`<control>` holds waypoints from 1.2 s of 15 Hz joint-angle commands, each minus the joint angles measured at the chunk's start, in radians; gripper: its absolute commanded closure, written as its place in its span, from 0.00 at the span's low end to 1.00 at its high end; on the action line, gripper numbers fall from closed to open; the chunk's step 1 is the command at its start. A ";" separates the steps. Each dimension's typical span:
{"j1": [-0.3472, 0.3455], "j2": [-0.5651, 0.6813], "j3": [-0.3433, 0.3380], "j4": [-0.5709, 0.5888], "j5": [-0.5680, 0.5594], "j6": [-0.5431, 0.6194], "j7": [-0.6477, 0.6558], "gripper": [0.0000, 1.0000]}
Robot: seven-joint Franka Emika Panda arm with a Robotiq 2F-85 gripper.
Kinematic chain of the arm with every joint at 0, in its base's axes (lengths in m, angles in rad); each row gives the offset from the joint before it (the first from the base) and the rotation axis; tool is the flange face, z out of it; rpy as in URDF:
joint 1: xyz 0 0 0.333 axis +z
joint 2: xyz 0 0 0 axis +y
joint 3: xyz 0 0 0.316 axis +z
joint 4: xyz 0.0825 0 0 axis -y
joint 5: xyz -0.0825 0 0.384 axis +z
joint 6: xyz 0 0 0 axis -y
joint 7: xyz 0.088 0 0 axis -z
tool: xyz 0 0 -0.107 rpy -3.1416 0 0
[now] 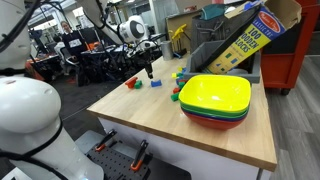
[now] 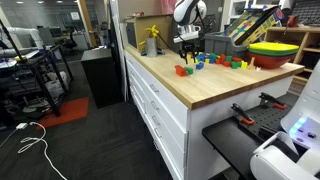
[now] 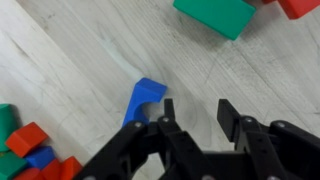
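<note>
Hovering low over the pale, wood-grain surface (image 3: pixel 80 55), the claw (image 3: pixel 196 103) holds its two black, flat-tipped fingers (image 3: pixel 228 118) apart, with only bare wood in the gap and nothing pinched. The blue block (image 3: pixel 143 98) lies flat on the surface just beside the outer edge of one finger, not between the two; whether they touch cannot be told. It is a small painted piece with smooth matt faces, shaped like a bridge with a curved notch cut out of one side.

Farther up the wrist view a larger green block (image 3: pixel 215 15) with squared edges lies well apart, and a red block (image 3: pixel 300 7) shows at the corner next to it. At the lower edge a small heap of blocks (image 3: pixel 30 145) in green, red and blue sits near the claw's body.

In an exterior view the claw (image 1: pixel 148 68) hangs from the arm above scattered blocks. A stack of bowls (image 1: pixel 215 98), glossy plastic with rounded square rims, yellow on top of green and red, stands nearer the camera on the same surface. Behind the bowls a printed cardboard box (image 1: pixel 250 40) leans tilted.
</note>
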 commanded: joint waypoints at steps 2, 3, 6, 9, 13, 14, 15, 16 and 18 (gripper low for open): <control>0.005 -0.016 -0.021 0.017 -0.066 -0.072 0.080 0.88; 0.006 -0.016 -0.021 0.020 -0.075 -0.086 0.093 0.95; 0.007 -0.013 -0.015 0.026 -0.098 -0.121 0.123 1.00; 0.006 -0.015 -0.012 0.030 -0.112 -0.153 0.140 1.00; 0.002 -0.014 -0.003 0.029 -0.108 -0.196 0.145 1.00; 0.003 -0.014 -0.001 0.030 -0.107 -0.205 0.144 1.00; 0.003 -0.014 0.003 0.031 -0.104 -0.212 0.142 1.00; 0.003 -0.013 0.006 0.031 -0.103 -0.216 0.142 1.00; 0.003 -0.009 0.012 0.034 -0.100 -0.217 0.141 1.00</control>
